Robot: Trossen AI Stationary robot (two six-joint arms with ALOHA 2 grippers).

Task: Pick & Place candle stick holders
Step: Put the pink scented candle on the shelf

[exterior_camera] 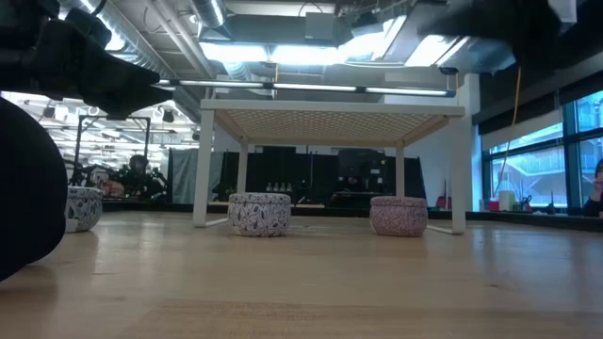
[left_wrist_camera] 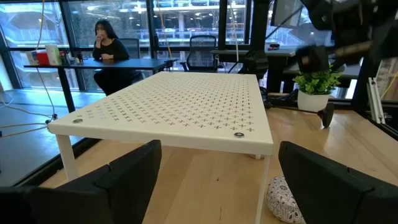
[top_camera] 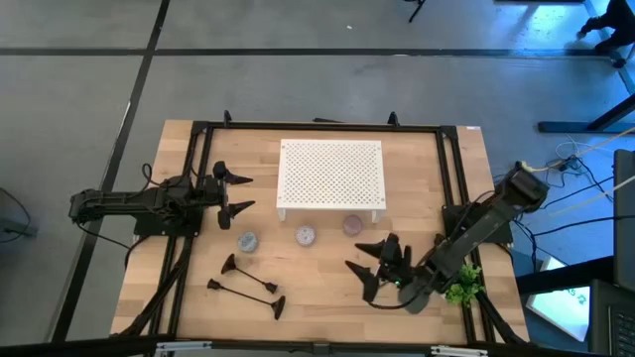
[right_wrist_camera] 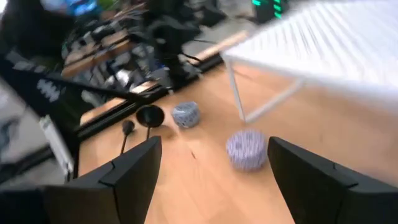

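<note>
Waiting on the left, the left gripper (top_camera: 241, 192) has its fingers wide apart and empty, just beside the white metal shelf with little holes (top_camera: 330, 176). Two thin black metal candle stick holders (top_camera: 248, 281) lie flat on the wooden table (top_camera: 317, 307), near its front edge. The right gripper (top_camera: 375, 266) hangs with fingers apart, holding nothing. Grabbing a thin stem badly could make it roll away.
</note>
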